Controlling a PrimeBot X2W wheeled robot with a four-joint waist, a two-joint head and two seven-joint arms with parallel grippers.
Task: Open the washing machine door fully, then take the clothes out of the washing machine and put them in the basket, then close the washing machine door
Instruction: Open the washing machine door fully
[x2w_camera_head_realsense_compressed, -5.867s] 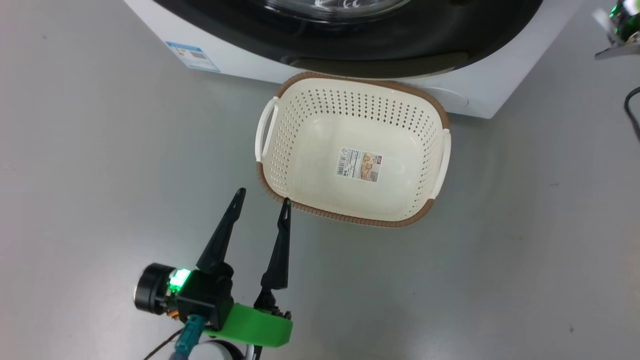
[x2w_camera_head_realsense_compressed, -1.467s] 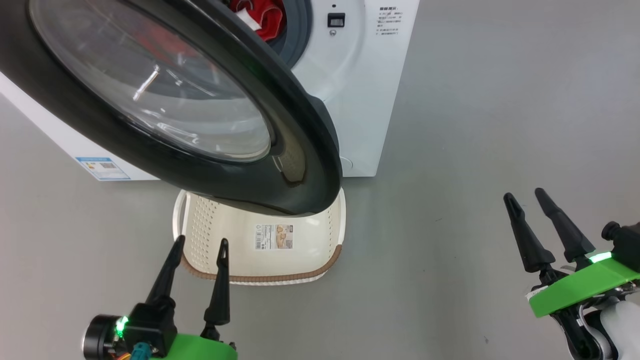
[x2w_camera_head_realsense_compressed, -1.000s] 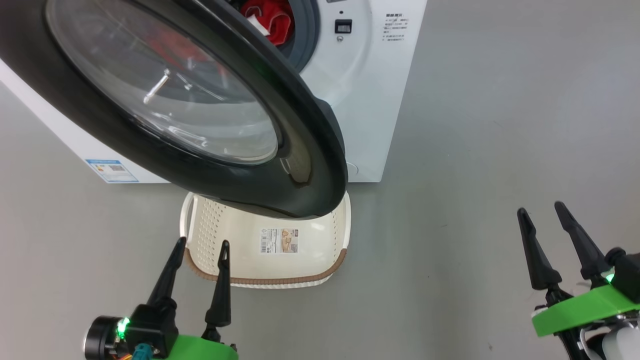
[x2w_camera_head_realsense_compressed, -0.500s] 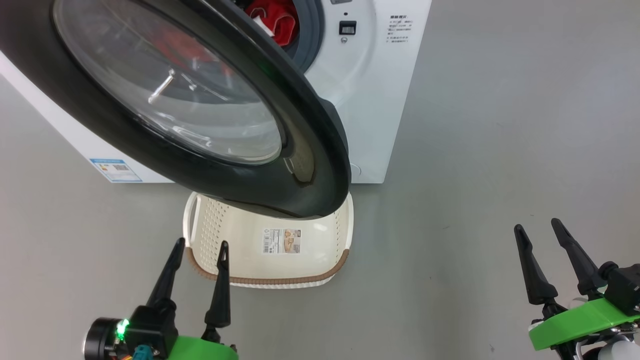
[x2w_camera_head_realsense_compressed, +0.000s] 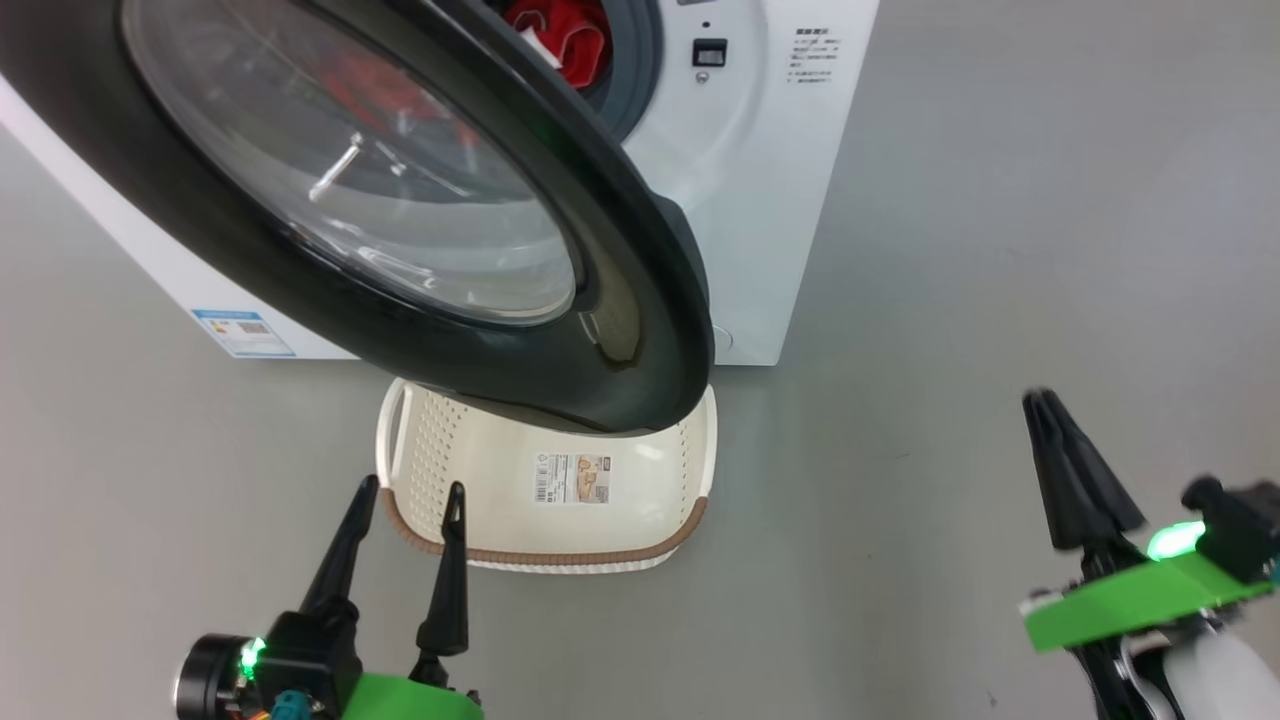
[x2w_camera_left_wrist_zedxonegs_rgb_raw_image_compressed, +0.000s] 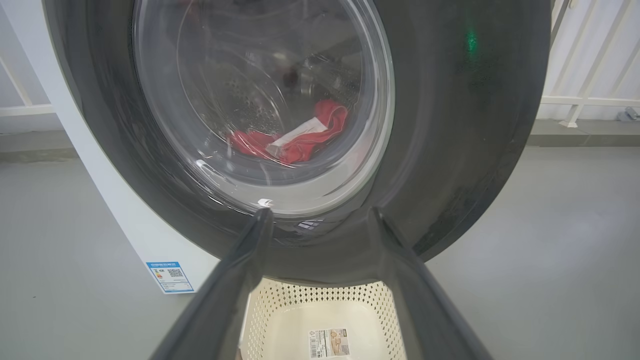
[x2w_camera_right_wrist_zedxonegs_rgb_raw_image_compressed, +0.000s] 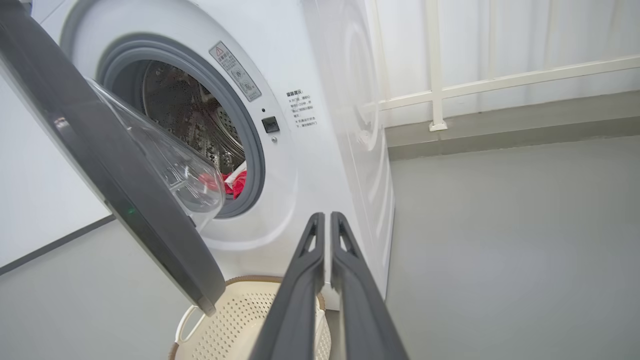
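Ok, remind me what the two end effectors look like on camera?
Each has two long, tapering black fingers on a black body with a bright green bracket and a glowing green light. The left end effector also carries a round black module and a teal connector. Behind the right end effector a pale forearm shows.

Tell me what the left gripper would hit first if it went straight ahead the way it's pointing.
Most likely the washing machine door: the left gripper, fingers open, aims at the lower part of its black rim. The basket sits below that line. How far off the rim is, the pictures do not make clear.
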